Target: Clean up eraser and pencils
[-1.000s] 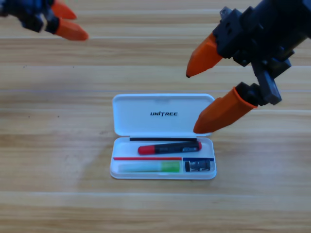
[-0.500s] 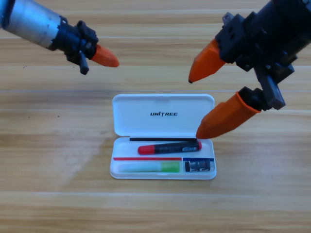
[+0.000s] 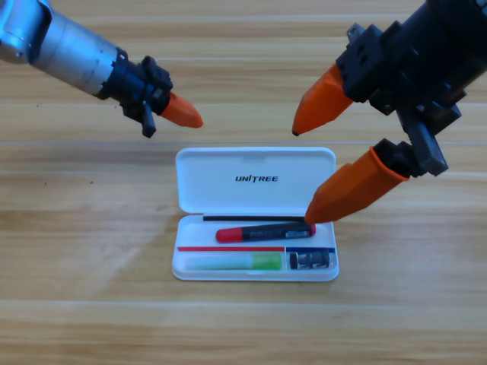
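Wooden surface (image 3: 76, 228): left end effector (image 3: 183, 112), jaw state unreadable, has advanced toward the open white plastic case (image 3: 255, 181); right end effector (image 3: 316, 167) gapes empty over it.

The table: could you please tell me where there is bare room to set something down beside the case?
The table is bare left of the white UNITREE case, right of it, and along the near edge. It is crowded behind the case: the left tool hangs there and the open right tool straddles the lid's right corner.

"UNITREE" stands in black on the white case's open lid (image 3: 256, 179).
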`<action>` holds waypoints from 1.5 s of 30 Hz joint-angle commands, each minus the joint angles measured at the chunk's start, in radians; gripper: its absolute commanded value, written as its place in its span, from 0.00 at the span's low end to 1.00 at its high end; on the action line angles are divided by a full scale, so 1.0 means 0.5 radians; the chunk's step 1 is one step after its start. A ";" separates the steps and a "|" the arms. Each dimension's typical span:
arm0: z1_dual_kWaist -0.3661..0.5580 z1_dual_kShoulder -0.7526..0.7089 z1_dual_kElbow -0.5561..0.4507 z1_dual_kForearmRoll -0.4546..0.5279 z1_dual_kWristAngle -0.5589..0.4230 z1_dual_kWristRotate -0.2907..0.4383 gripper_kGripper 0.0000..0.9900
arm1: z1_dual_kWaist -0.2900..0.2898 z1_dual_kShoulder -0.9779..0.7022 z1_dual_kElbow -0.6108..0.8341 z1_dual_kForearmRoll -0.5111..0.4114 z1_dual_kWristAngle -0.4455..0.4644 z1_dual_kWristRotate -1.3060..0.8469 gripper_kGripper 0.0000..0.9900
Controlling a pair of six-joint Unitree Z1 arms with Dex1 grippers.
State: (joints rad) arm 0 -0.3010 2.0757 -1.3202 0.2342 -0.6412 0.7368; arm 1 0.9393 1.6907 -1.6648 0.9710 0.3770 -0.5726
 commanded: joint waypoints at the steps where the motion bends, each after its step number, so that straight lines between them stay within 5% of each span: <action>1: -0.042 0.165 -0.001 0.010 -0.120 -0.029 0.00 | -0.053 -0.074 0.074 -0.031 0.038 0.007 0.94; 19: -0.036 0.625 -0.596 0.750 -0.500 0.180 0.00 | -0.053 -0.068 0.081 -0.031 0.041 0.007 0.94; 45: -0.110 0.543 -0.532 0.989 -0.583 0.324 0.00 | -0.053 -0.053 0.099 -0.037 0.047 0.007 0.94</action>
State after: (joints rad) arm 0 -0.3126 2.3442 -1.6199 0.7079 -0.9203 0.8795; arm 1 0.9393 1.6907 -1.6476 0.9691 0.3834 -0.5726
